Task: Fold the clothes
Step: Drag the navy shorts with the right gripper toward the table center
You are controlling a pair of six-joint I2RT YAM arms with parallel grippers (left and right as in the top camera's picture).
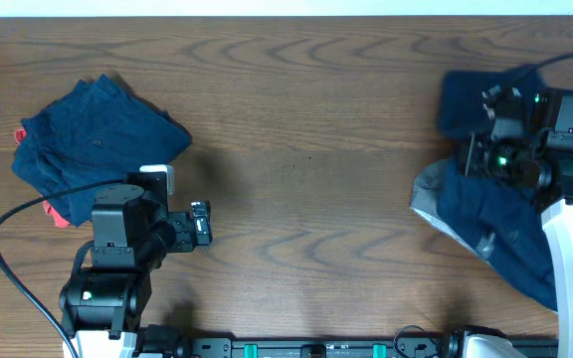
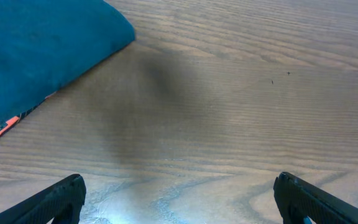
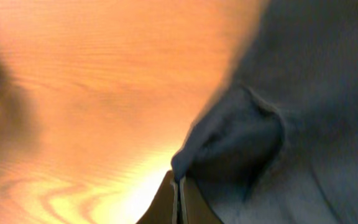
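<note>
The right gripper [image 3: 179, 198] has its 2 fingers pressed together on a raised fold of a navy garment [image 3: 291, 93]; the right wrist view shows the cloth bunched into a small hump just above the fingertips, with the rest of the fabric filling the right side of that view and bare wood to the left. From overhead, this navy garment [image 1: 495, 214] lies crumpled at the right edge of the table [image 1: 306, 129], partly under the right arm, and a grey garment [image 1: 428, 196] shows along its left border, touching it. The left gripper [image 2: 179, 183] hangs above bare wood with its 2 fingers [image 2: 58, 200] spread wide and nothing between them. Well apart from the right-hand heap, near the left edge of the table, sits a pile of navy clothes [image 1: 97, 139], rumpled rather than flat, with a red-orange garment [image 1: 58, 211] peeking out at its lower left edge. In the left wrist view the corner of that pile fills the upper left, and a thin red-orange strip runs under its lower edge.
</note>
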